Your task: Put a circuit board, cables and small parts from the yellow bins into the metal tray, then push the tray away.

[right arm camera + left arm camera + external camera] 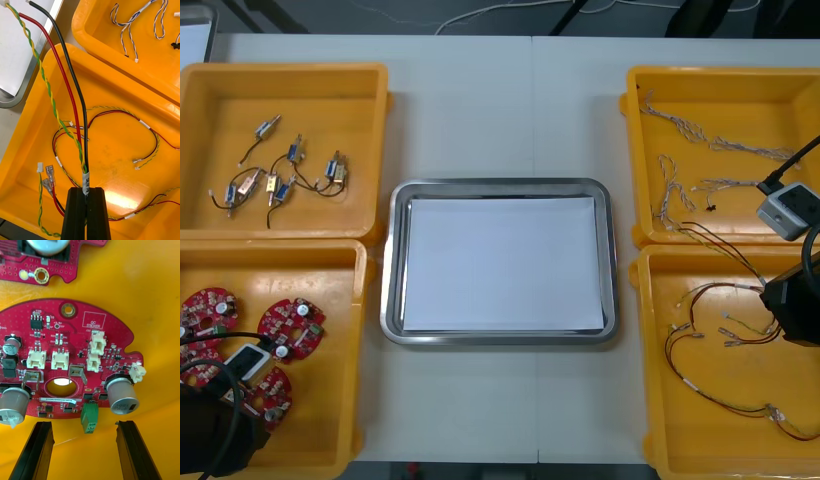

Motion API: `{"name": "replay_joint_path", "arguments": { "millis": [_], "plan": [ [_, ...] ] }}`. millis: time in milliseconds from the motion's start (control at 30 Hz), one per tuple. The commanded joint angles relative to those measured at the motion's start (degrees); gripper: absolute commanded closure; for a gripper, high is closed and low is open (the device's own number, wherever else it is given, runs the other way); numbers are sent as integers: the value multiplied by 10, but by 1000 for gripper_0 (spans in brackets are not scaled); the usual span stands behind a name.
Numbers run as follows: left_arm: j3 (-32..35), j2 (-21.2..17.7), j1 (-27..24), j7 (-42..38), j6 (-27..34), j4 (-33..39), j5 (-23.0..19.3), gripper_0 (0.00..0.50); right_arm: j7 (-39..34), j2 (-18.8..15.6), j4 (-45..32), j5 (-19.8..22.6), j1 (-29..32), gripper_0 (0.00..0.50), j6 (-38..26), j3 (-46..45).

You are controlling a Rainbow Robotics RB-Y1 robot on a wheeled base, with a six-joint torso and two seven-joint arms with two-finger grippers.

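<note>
My right gripper (pixel 87 189) is clamped on a cable bundle (pixel 85 150), pinching it at its white label sleeve above the near right bin (pixel 655 420). The bundle is a smooth black wire, a smooth red one and a ropey green-and-yellow twisted pair. All are long and limp, and they run out from my fingers toward the tray (pixel 395 260). The risk I judge here is that the loose ends snag on the thin looped cables (pixel 123 112) lying in the bin, or catch on its raised plastic wall, and drag out of my narrow grip. The slick sleeve could also slip.

My left gripper (pixel 84 423) is spread wide over the near left bin (pixel 330 400), fingers either side of one edge of a round red circuit board (pixel 75 337), touching nothing. The board is flat, stiff and crowded with white sockets, squat shiny metal cans (pixel 122 393) and a green block (pixel 89 419) jutting at the rim. Closing there could bear on that block, or tip the board on the glossy floor. The tray in the middle, white inside with a shiny rim, holds nothing yet.
</note>
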State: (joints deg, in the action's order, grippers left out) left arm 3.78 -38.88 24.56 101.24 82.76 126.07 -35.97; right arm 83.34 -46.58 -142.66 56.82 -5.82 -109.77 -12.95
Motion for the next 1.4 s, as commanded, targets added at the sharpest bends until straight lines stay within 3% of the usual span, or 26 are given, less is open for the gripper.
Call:
{"name": "replay_joint_path", "arguments": {
  "millis": [33,1233,1400],
  "plan": [
    [-11,9,1,77,-6,-2,5,0,9,-21,-17,0,-13,500,-2,-16],
    [-17,21,-14,81,-18,-3,23,16,9,-21,-17,0,-13,500,-2,-16],
    [-17,21,-10,84,-20,-3,27,85,9,-21,-17,0,-13,500,-2,-16]
  ]
}}
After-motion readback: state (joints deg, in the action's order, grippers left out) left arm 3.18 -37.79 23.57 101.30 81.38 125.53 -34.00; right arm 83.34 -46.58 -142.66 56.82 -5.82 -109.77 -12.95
